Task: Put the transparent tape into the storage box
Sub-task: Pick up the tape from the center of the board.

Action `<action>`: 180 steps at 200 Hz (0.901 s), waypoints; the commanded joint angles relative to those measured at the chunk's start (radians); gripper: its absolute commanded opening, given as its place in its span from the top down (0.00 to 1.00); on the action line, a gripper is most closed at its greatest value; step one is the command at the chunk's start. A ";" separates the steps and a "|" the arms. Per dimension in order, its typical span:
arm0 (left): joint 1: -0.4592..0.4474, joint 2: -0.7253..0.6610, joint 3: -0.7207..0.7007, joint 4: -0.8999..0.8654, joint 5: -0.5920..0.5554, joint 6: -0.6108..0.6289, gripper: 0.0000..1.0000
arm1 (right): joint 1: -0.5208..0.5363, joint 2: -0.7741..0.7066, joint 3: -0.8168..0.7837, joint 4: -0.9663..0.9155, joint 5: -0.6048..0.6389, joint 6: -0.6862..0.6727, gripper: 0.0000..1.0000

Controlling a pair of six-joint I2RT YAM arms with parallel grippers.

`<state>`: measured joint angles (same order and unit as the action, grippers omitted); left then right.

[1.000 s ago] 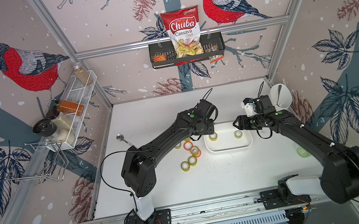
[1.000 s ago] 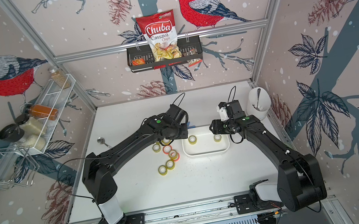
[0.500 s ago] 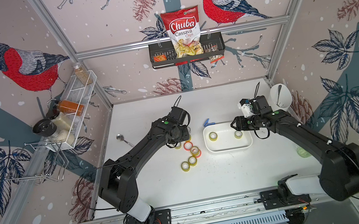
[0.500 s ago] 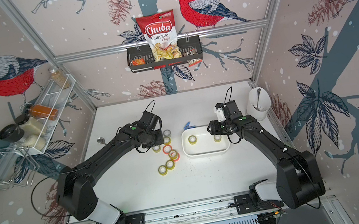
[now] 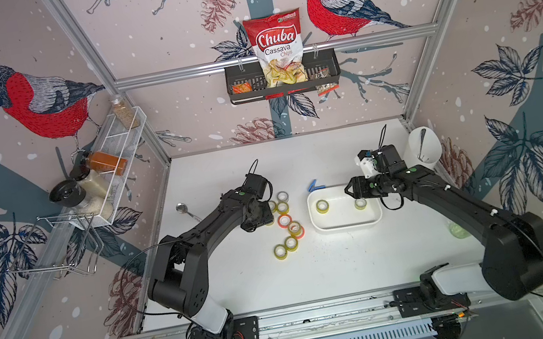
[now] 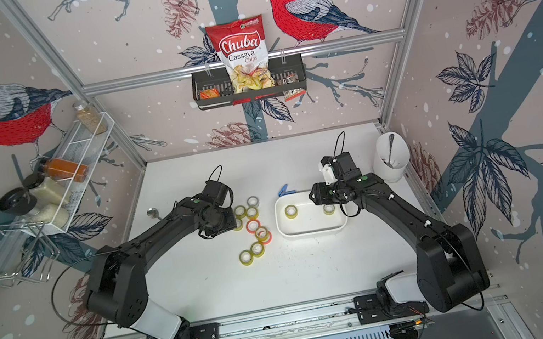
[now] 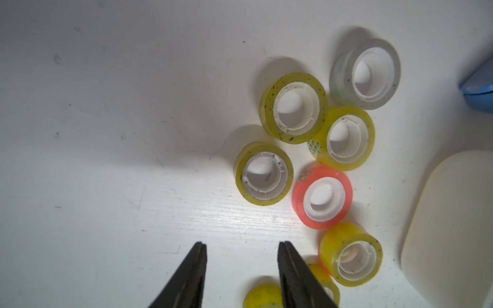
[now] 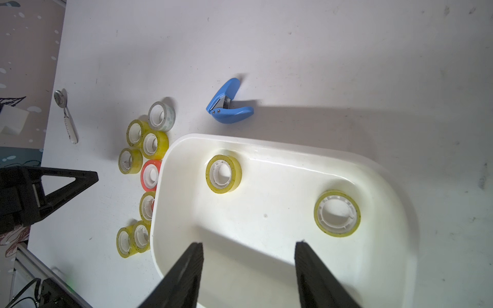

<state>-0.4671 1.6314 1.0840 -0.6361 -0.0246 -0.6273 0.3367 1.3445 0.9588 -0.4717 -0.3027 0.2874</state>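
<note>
White table [image 5: 317, 274] bears tape rolls [image 5: 283, 208], storage box [image 5: 347, 227], blue staple remover [image 5: 315, 185], spoon [image 5: 182, 208], cup [image 5: 425, 152]

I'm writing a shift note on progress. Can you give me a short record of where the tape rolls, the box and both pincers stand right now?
storage box: white tray on the table
tape rolls in box: two, and, lying flat, apart
loose rolls: at least eight, clustered on the table beside the box
left pincer: open, empty, over bare table beside the cluster
right pincer: open, empty, above the box
also there: blue staple remover, spoon
</note>
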 commanded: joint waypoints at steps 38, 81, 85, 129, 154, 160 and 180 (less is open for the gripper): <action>0.024 0.064 -0.018 0.108 0.027 0.028 0.54 | 0.022 0.009 0.014 0.020 0.014 0.012 0.40; 0.031 0.114 -0.013 0.153 0.042 0.022 0.57 | 0.025 0.018 0.014 0.024 0.017 0.013 0.40; 0.033 0.117 -0.011 0.153 0.038 0.020 0.57 | 0.025 0.020 0.015 0.023 0.017 0.012 0.40; 0.034 0.160 0.001 0.154 0.023 0.028 0.58 | 0.027 0.023 0.012 0.023 0.021 0.006 0.40; 0.037 0.180 0.002 0.157 0.018 0.036 0.61 | 0.026 0.027 0.012 0.024 0.021 0.003 0.40; 0.037 0.184 0.005 0.156 0.018 0.038 0.62 | 0.026 0.027 0.012 0.023 0.021 0.002 0.40; 0.036 0.190 0.001 0.158 0.013 0.039 0.70 | 0.027 0.026 0.012 0.022 0.022 0.001 0.40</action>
<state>-0.4347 1.8061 1.0878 -0.4778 -0.0051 -0.6006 0.3603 1.3701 0.9665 -0.4679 -0.2932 0.2909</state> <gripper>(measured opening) 0.344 0.601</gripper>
